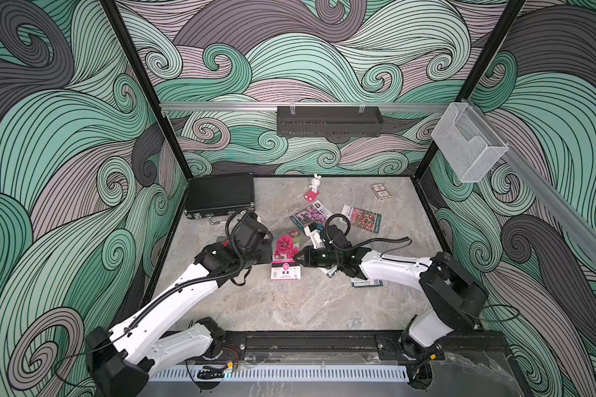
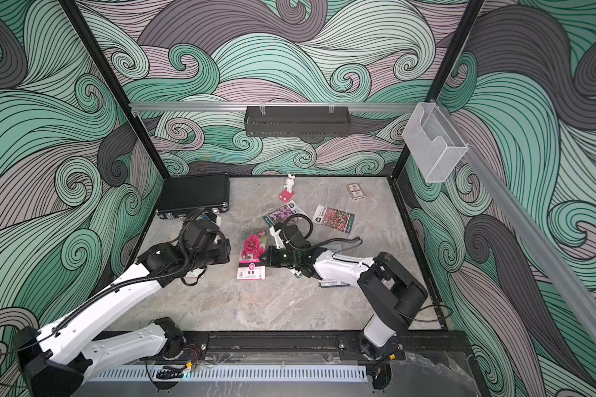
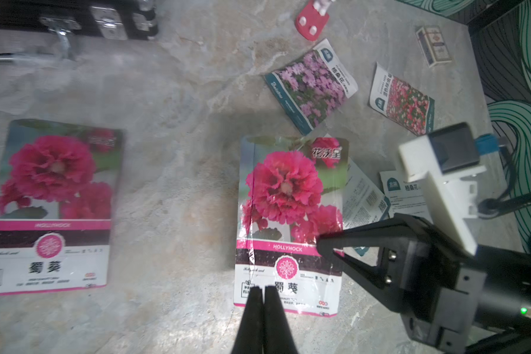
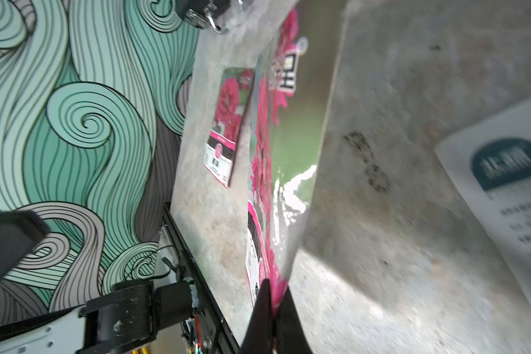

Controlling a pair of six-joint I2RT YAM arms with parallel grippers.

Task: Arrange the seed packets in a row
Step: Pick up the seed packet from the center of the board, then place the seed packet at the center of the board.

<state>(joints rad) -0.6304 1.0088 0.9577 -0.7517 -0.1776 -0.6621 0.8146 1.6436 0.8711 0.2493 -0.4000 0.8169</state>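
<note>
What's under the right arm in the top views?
A white-backed seed packet and a second white-backed packet poke out; the right arm covers the rest of both.

The worktop (image 1: 289, 302) is marbled grey and beige. The walls (image 1: 49, 137) carry swirling waves in teal green, mauve and dark grey, lined in black. One magenta seed packet (image 1: 284, 256) shows magenta blooms on green, then a pink band, a dark strip and a white foot; the second magenta seed packet (image 3: 51, 208) matches it. The purple-pink seed packet (image 1: 311, 213) has a teal edge; the red-pink seed packet (image 1: 362, 217) mixes red, pink and green. A face-down seed packet (image 3: 406, 193) is white with a dark teal badge. The rabbit figurine (image 1: 315, 183) is white on a red base. The case (image 1: 221, 194) is black.
</note>
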